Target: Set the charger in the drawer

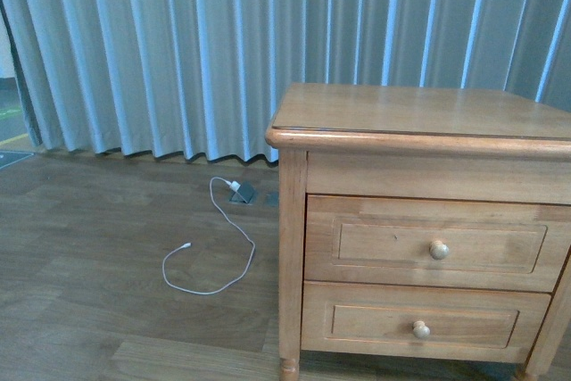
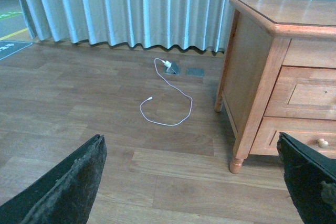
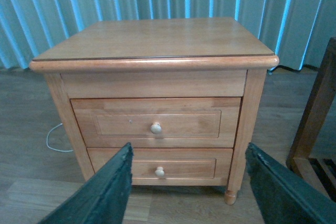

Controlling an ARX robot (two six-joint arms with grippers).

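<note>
The charger is in view in the front and left wrist views. The drawer (image 1: pixel 375 243) is the taller upper one of a wooden nightstand (image 1: pixel 419 113); it is closed and has one pale round knob (image 1: pixel 438 249). In the right wrist view the drawer (image 3: pixel 121 124) faces my right gripper (image 3: pixel 189 187), which is open, empty and well short of the front. In the left wrist view my left gripper (image 2: pixel 191 182) hangs open and empty over the wooden floor, left of the nightstand, and the drawer (image 2: pixel 310 93) shows at the edge. Neither arm shows in the front view.
A shorter lower drawer (image 1: pixel 375 323) sits below, also closed. The charger's thin white cable (image 1: pixel 223 256) with a small white plug (image 1: pixel 235 187) lies on the floor by a floor socket (image 1: pixel 245 194). Curtains (image 1: pixel 178 51) hang behind. Dark wooden furniture (image 3: pixel 315 114) stands right of the nightstand.
</note>
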